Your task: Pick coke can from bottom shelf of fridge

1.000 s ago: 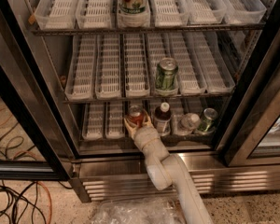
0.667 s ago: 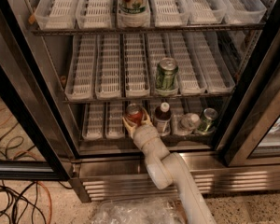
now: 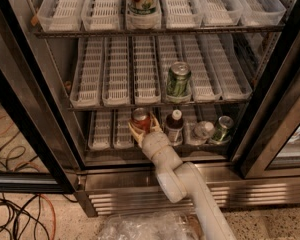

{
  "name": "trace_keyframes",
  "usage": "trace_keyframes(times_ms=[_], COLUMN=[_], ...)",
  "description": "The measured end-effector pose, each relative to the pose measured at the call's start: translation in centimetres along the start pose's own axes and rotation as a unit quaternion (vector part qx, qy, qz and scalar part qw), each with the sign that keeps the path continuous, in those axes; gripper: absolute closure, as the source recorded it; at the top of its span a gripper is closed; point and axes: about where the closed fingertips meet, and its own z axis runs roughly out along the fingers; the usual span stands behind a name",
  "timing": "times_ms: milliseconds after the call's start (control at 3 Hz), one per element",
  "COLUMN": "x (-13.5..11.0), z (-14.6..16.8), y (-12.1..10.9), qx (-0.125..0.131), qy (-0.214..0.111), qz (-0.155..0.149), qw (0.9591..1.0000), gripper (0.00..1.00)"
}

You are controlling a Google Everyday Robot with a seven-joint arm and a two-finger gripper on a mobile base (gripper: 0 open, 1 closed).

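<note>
Red-bodied and silver-topped, the coke can [image 3: 140, 118] is held upright just above the front of the bottom shelf [image 3: 102, 134] of the fridge [image 3: 115, 196], over a white slotted lane.

Findings, all located from the can:
- The gripper [image 3: 143, 130] is at the can's lower front. Its tan fingers [image 3: 134, 133] lie against either side of the body and appear closed on it. The white arm [image 3: 190, 189] runs down and away from the can, over the vented base.
- Just beside the can, on the far side from the door hinge post, stands a dark bottle [image 3: 175, 126] with a white cap. Beyond it are a clear bottle [image 3: 202, 130] and an upright green can [image 3: 221, 129].
- Directly above the can runs the front rail of the middle rack [image 3: 140, 104], close over its top.

Risks, as judged:
- The hold looks low on the can. A pull outward could let the top tip back or rock in the grip.
- Any further lift before withdrawal would knock the lid on the rail above.
- Drift toward the dark bottle could topple it into its neighbours.
- The lane tray's front lip may snag the can's base if it is dragged rather than kept raised slightly.
</note>
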Motion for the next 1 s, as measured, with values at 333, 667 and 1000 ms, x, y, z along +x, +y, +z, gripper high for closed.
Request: trace_keyframes(times_ms=[333, 667, 1000], x=[-1.0, -1.4, -0.9], z=[-1.1, -2.6, -4.4], y=[0.6, 1.4, 3.1], qx=[-0.017, -0.05, -0.1], qy=[-0.011, -0.011, 0.003], qz=[0.005, 0.007, 0.017], qw=[0.9998, 0.9986, 0.9948], gripper=[1.0, 1.0, 1.0])
